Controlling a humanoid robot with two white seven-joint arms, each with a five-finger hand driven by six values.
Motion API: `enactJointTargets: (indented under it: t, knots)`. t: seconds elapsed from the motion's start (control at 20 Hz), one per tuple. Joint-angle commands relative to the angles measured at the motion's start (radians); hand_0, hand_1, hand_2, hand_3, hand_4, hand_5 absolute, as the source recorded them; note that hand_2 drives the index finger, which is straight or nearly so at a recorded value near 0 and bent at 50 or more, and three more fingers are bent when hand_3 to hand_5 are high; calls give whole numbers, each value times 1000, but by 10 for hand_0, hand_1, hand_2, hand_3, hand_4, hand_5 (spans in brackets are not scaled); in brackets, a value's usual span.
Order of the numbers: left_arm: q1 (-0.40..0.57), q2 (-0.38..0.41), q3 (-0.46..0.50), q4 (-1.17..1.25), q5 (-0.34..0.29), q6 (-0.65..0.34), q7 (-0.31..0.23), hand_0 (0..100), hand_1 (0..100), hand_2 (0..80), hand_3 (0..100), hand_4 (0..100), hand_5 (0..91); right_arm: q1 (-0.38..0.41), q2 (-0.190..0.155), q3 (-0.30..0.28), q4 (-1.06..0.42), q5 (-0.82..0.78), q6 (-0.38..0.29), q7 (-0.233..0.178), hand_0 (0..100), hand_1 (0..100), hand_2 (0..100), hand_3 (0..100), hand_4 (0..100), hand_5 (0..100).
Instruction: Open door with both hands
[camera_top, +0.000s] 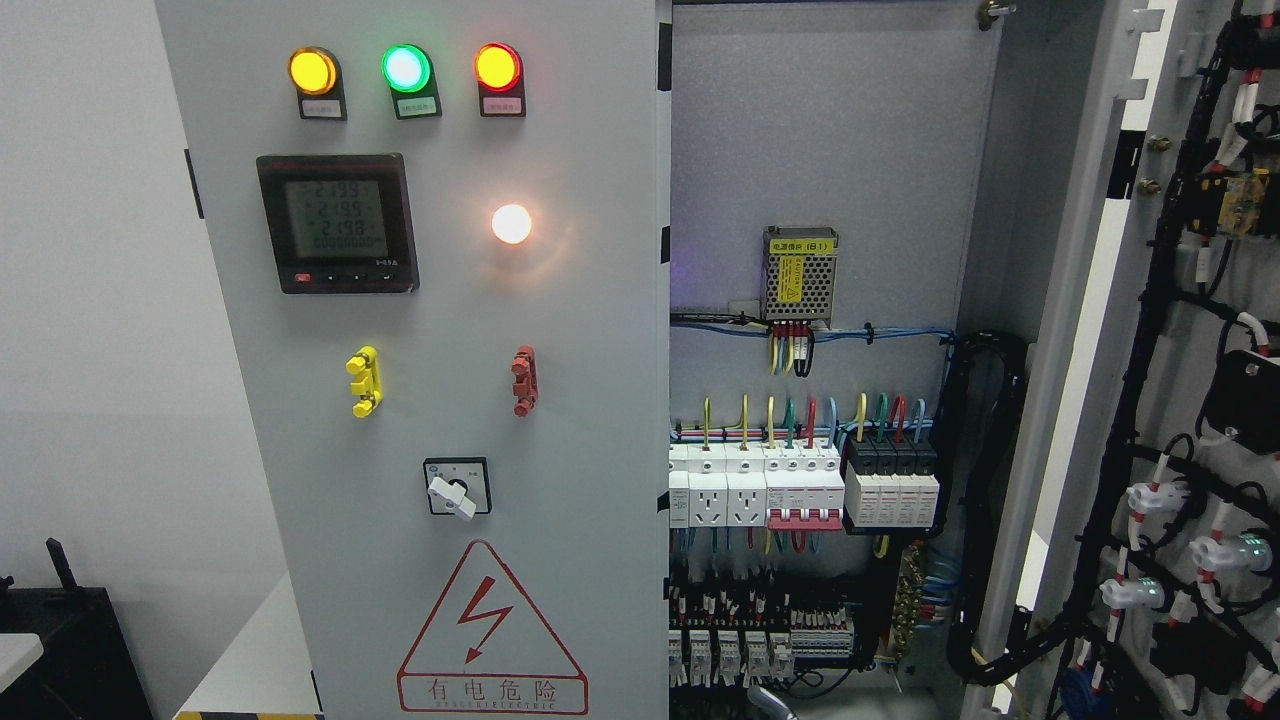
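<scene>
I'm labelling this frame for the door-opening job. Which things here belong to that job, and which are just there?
Job:
right door, swung open, wiring on its inner face
left door, closed, with lamps, meter and switch
cabinet interior, exposed

Just there:
breakers
power supply
warning sign
black object at lower left

No robot hand shows.

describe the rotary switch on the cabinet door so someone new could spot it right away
Start at the closed grey left door with three round lamps along its top. Go down past the yellow and red handles to the rotary switch, just above the warning triangle. It is the only black square plate with a white knob.
</scene>
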Motion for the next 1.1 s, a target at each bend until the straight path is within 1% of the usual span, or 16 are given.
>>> enactJointTargets:
  t: [0.0, 0.5, 0.65, 1.05]
  knots:
    - [0, 0, 0, -18, -25, -1, 0, 0, 0, 0, 0, 33, 0, -66, 5, 10, 80, -22, 4, 0, 0, 0, 0, 0, 0, 0]
    - [0, 0, 0, -18, -25, -1, 0, 0, 0, 0, 0, 33, 0, -135, 5, 9, 153, -23, 6, 2, 0, 0, 0, 0, 0, 0]
    - [0, 0, 0, -18, -25, -1, 0, 0, 0, 0, 0, 33, 0, -150, 5, 9, 162, -55, 8, 0, 0, 0, 0, 0, 0, 0]
    - [0, 0, 0, -18, -25, -1, 0, 0, 0, 0, 0, 33, 0, -202, 5, 19, 196, -66, 15, 0, 0, 0, 0, 0, 0, 0]
